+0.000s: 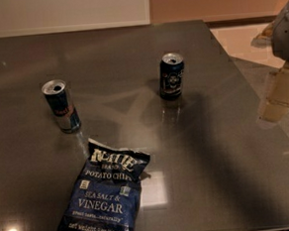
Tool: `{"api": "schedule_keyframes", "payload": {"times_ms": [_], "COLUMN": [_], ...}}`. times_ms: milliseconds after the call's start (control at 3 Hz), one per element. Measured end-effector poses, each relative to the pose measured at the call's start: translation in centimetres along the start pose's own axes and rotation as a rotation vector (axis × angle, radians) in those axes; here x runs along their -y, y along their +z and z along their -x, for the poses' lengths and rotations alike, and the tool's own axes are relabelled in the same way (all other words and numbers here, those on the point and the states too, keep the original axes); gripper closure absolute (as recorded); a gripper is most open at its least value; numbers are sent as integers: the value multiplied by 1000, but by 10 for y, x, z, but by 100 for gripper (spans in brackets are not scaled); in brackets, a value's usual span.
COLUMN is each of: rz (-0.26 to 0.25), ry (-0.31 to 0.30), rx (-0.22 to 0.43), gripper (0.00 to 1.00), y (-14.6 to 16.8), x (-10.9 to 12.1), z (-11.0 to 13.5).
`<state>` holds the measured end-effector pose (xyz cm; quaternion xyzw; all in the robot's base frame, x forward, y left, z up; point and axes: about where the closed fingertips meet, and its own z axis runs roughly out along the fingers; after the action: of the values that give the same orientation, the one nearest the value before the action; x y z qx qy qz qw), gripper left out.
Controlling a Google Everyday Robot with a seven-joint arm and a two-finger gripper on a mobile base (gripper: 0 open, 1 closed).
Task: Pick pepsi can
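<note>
The pepsi can (172, 76) is short, stout and dark navy with a round pale emblem and a silver top. It stands upright on the dark table (228, 171), right of centre and toward the back. My gripper (278, 94) is at the right edge of the view, pale and blurred, well to the right of the can and a little nearer to me, apart from it.
A slimmer blue-and-silver can with a red mark (61, 106) stands upright at the left. A dark blue sea salt and vinegar chip bag (104, 195) lies flat at the front left. The table's right edge runs diagonally past the gripper.
</note>
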<state>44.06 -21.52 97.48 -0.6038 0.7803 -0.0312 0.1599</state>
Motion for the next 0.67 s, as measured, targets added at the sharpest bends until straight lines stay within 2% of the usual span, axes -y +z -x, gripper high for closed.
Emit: {"api": "schedule_keyframes", "payload": {"times_ms": [667], "rz": [133], "ry": [1], "rx": [188], "gripper": [0], "y": [77], "x": [59], "z": [59]}}
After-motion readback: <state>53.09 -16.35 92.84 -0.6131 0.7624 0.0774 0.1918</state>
